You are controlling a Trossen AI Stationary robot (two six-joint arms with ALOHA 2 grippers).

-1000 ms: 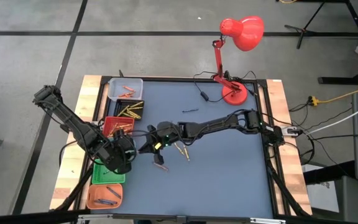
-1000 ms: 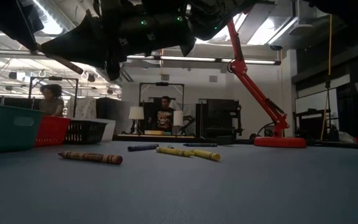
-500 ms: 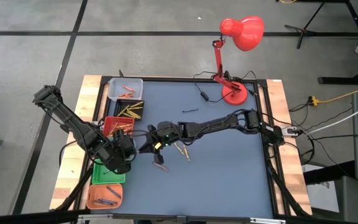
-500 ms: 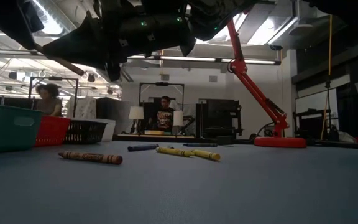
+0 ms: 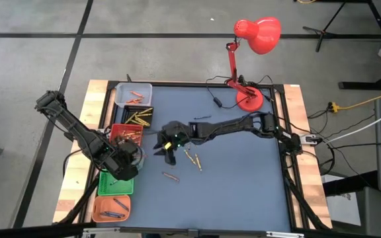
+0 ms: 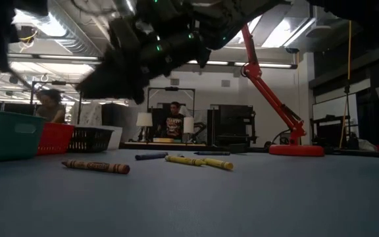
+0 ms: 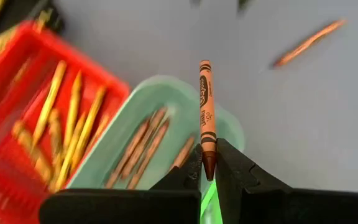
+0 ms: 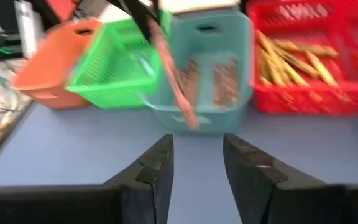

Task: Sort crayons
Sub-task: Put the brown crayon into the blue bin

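- Left gripper [image 7: 209, 163]: clamped on a brown crayon [image 7: 205, 112], held by its lower end, the rest sticking up past the fingertips. In the high view this gripper [image 5: 126, 158] sits at the left-centre of the frame, over the column of bins.
- Directly past the held crayon in the left wrist view: teal bin [image 7: 166, 118], with several brown crayons lying in it. Red bin [image 7: 17, 124] beside it holds yellow crayons.
- Right gripper [image 8: 194, 163]: fingers spread, nothing between them. In the high view it [image 5: 169, 140] is at frame centre, just right of the bin column, above the blue worktop [image 5: 243, 178].
- The right wrist view faces the bins: orange bin [image 8: 55, 50], green bin [image 8: 114, 59], then teal and red. Left arm's crayon shows blurred in front of the teal one.
- Loose crayons on the worktop, low view: brown one [image 6: 95, 166] at left-centre, dark blue one [image 6: 151, 157] behind it, two yellow ones [image 6: 199, 160] towards centre. In the high view the brown and yellow ones lie below and right of the right gripper.
- Step in hand (judgement): left arm delivering a brown crayon to the teal bin, which matches its colour; right arm free for a pick.
- Next move calls for: tip of the crayon centred over the teal bin opening, clear of the rim, then release. Right arm would need to descend on one loose crayon, jaws across its width.
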